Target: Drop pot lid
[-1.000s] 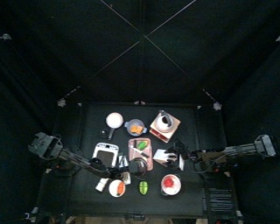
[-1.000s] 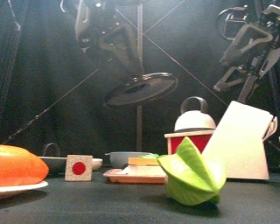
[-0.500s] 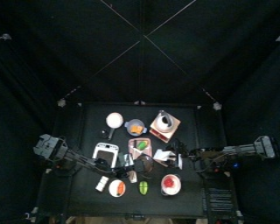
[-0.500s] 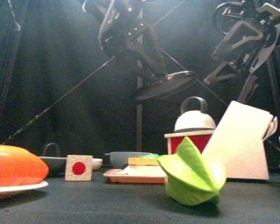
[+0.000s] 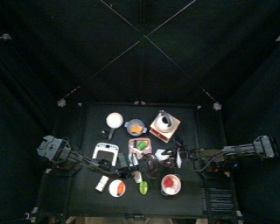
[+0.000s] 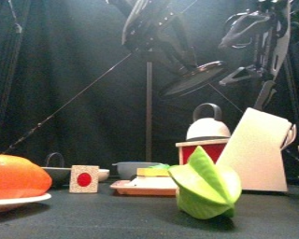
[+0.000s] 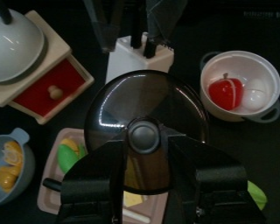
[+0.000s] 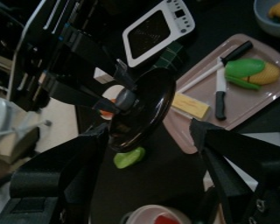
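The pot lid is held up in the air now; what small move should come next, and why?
Probably the left gripper should lower the pot lid a little before opening. In the front view the lid hangs high above the table, and the left wrist view shows a pink tray and a white knife block beneath it, so a long fall could hit them.

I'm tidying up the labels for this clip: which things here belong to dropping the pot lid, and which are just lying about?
Part of the job:
- pot lid, held up in the air
- left gripper, gripping the lid's edge
- right gripper, open beside the lid

Just lying about:
- white pot holding something red
- pink tray
- red coffee grinder
- knife block
- green fruit
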Robot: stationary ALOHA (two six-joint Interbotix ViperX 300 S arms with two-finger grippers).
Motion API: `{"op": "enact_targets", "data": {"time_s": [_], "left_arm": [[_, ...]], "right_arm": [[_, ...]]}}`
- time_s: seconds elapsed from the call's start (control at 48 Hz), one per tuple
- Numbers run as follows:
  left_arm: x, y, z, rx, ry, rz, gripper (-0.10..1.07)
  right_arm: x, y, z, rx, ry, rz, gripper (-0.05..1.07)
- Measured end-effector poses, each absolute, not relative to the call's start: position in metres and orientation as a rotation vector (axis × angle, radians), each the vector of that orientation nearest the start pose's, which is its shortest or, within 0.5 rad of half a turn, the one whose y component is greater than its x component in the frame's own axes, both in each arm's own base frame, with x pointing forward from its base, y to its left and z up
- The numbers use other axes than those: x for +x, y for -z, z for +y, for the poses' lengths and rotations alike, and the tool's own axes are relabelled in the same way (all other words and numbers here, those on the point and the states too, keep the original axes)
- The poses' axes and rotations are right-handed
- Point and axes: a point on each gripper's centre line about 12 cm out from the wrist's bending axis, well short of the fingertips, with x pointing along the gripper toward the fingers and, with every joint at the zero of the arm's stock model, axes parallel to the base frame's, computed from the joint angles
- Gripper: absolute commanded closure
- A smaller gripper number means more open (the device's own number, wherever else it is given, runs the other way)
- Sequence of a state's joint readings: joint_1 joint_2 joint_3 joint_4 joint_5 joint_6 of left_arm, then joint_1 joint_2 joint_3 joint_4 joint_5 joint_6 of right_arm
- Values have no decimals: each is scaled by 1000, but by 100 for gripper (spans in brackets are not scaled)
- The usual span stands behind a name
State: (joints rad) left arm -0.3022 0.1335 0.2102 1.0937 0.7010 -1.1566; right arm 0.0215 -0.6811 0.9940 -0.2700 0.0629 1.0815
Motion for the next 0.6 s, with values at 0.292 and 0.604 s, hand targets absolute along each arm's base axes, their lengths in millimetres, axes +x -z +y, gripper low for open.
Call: {"op": "enact_targets", "data": {"time_s": [0.292, 0.604], "left_arm": [[462, -261, -68, 237, -371, 561, 39], [474, -257, -66, 267, -395, 557, 39]], "right_arm": [[253, -263, -2, 863, 177, 340, 0], [253, -262, -7, 859, 194, 338, 0]]}}
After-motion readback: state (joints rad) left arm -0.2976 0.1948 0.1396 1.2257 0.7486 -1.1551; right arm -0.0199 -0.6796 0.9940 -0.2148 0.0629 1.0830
